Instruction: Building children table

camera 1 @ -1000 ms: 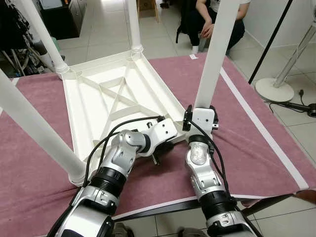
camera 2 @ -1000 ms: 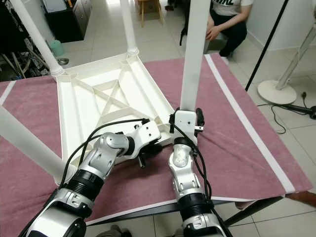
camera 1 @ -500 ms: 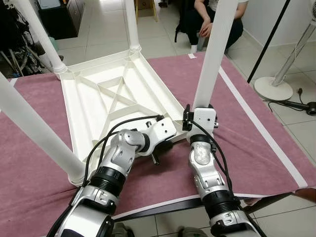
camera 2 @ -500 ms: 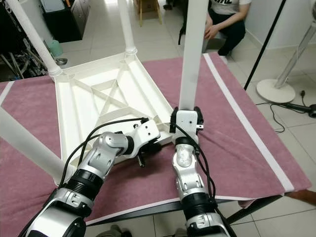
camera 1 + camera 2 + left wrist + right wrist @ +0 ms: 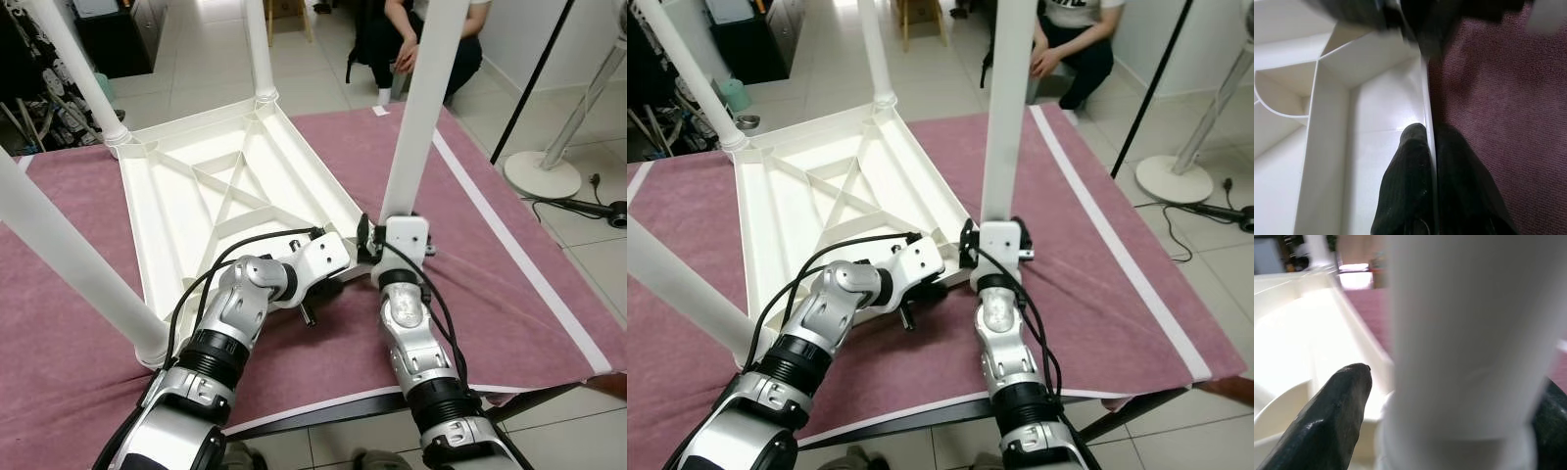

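Observation:
A white children's tabletop [image 5: 225,196] lies upside down on a maroon cloth [image 5: 509,284]. Three white legs stand in its corners: far left [image 5: 73,69], far middle [image 5: 257,49] and near left [image 5: 69,255]. My right gripper [image 5: 390,233] is open around the base of a fourth white leg [image 5: 416,108], which stands upright at the tabletop's near right corner; in the right wrist view the leg [image 5: 1459,333] sits between the black fingers [image 5: 1337,406]. My left gripper [image 5: 1432,142] is shut on the tabletop's thin rim [image 5: 1425,93] near that corner, with the cloth beside it.
A person [image 5: 421,39] crouches on the tiled floor beyond the work table. A fan base [image 5: 544,176], a slanted black pole [image 5: 534,78] and a cable lie to the right. A dark cabinet [image 5: 118,29] stands back left. The cloth's front edge [image 5: 323,406] is close to my arms.
My right gripper has turned and opened around the leg, whose base has stayed at the tabletop's near right corner. The left gripper has stayed on the rim. The view has shifted a little.

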Tool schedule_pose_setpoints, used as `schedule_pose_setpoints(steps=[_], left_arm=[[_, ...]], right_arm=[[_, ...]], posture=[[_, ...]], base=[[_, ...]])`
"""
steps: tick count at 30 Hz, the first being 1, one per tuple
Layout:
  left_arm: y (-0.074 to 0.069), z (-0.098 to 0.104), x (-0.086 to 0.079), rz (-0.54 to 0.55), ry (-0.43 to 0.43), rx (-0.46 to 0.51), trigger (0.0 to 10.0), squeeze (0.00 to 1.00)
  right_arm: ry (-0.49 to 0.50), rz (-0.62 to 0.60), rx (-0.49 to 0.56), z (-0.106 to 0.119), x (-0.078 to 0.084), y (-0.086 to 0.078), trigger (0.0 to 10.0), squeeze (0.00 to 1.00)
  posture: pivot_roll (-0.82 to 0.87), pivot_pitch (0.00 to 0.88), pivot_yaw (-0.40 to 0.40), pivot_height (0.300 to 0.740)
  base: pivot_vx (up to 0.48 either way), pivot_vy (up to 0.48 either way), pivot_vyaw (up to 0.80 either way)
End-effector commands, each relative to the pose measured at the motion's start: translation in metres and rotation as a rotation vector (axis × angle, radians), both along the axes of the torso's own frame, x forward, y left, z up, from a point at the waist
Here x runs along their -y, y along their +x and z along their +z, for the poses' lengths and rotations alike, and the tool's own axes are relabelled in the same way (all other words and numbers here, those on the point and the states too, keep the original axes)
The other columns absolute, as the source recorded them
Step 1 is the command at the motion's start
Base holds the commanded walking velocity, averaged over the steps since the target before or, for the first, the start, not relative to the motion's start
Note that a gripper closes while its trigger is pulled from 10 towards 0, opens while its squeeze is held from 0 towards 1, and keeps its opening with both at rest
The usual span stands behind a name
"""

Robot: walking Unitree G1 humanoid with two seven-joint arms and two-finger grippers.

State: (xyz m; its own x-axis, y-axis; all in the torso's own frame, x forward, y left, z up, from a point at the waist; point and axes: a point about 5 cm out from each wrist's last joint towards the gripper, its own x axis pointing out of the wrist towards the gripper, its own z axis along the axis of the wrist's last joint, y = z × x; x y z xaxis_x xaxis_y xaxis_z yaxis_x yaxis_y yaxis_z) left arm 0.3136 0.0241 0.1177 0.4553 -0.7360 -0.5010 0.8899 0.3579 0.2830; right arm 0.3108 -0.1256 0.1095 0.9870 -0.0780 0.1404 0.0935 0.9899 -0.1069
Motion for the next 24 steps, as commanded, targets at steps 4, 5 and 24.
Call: schedule_pose_setpoints(steps=[4, 5, 24], left_arm=[[0.015, -0.007, -0.022, 0.348, 0.05, 0.189, 10.0, 0.0], [0.015, -0.007, -0.022, 0.347, 0.049, 0.189, 10.0, 0.0], [0.015, -0.006, -0.021, 0.339, 0.043, 0.189, 10.0, 0.0]], right_arm=[[-0.014, 0.08, 0.027, 0.007, -0.004, 0.002, 10.0, 0.0], [-0.024, 0.086, 0.034, 0.009, -0.004, 0.003, 10.0, 0.0], [-0.049, 0.135, 0.101, 0.027, 0.01, -0.005, 10.0, 0.0]], posture=[[-0.03, 0.0, 0.128, 0.74], [-0.03, 0.0, 0.128, 0.74], [-0.04, 0.0, 0.131, 0.74]], base=[[0.0, 0.0, 0.0], [0.0, 0.0, 0.0], [0.0, 0.0, 0.0]])
